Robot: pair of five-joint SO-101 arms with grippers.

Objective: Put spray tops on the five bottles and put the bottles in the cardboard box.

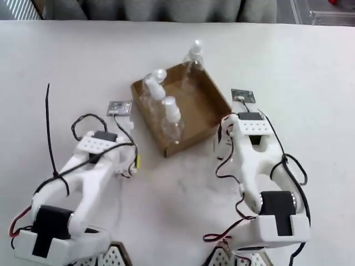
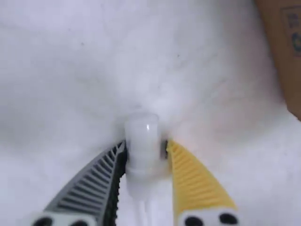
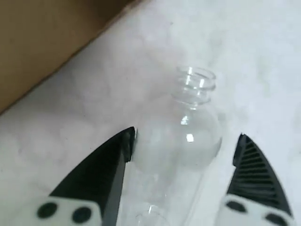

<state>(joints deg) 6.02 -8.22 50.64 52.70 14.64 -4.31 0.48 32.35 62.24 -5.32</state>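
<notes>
Progress on the five bottles looked nearly done, by my judgement. Four capped ones were at the cardboard box [image 1: 205, 105] in the middle of the table. Taken left to right, the first two bottles lay by the box's left wall and the third bottle [image 1: 172, 119] lay just beside them toward the near wall. The far bottle [image 1: 193, 61] was at the far corner, and I could not tell whether it sat inside or just against the rim. That left one bottle to cap and box.

My left gripper [image 2: 145, 146], left of the box, was clamped on a white spray top [image 2: 142, 134]. The grey finger pressed one side of it and the yellow finger the other, and its stem ran back between them. I judged this top was meant for the next neck.

My right gripper [image 3: 186, 136], right of the box, was spread wide astride an open-necked bottle [image 3: 188, 134] on the table near the box wall. One black finger was at or just beside its shoulder and the other was well apart from it, so I held nothing there. Its threaded neck was bare. I could not tell whether it lay flat or tilted.
</notes>
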